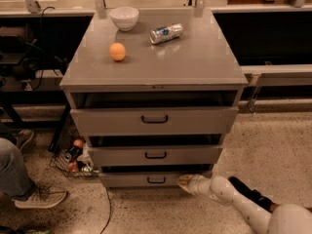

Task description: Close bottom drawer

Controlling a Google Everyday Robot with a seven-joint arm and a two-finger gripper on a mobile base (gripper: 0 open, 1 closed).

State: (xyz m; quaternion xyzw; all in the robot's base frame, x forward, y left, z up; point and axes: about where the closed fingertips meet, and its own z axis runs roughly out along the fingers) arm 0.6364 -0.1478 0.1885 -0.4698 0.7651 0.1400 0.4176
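Gripper (187, 183) is sitting low in the frame, right of centre, its tan tip touching the right end of the bottom drawer (131, 180) front; it's closed. Drawer is lying at bottom centre, lowest of three in the grey cabinet (156, 67), w/ the shortest grey front and a small black handle (156, 180). It's sticking out slightly, dark gap showing above it.
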